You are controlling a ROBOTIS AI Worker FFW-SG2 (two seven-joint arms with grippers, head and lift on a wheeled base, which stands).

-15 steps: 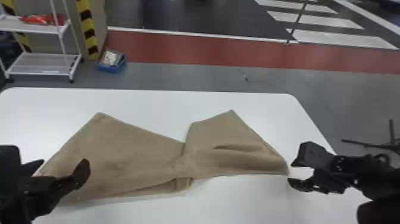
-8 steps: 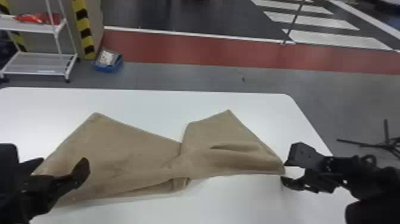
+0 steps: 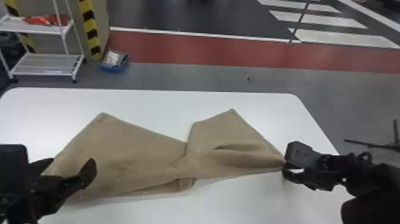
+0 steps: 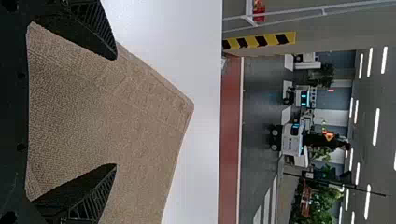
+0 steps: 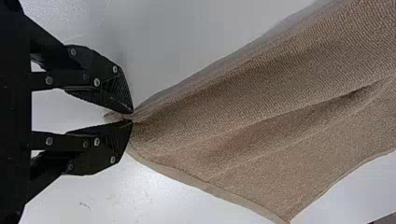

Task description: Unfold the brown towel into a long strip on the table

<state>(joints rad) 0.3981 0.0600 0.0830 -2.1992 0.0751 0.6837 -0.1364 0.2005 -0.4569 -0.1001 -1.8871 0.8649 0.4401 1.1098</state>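
Brown towel [image 3: 128, 149] lies across the white surface [image 3: 238, 205], narrowed at a crumpled middle, with a wider part fanning out to each side (rather like a lopsided bow tie). The right claw [image 3: 286, 167] pinches the gathered tip at the towel's right end. Over its left part, the left claw [image 3: 71, 166] is spread, its fingertips well apart.

Towel [image 3: 131, 152] partly hidden behind left end effector [image 3: 72, 162]; table [image 3: 268, 202] cut off (near side) in head view.
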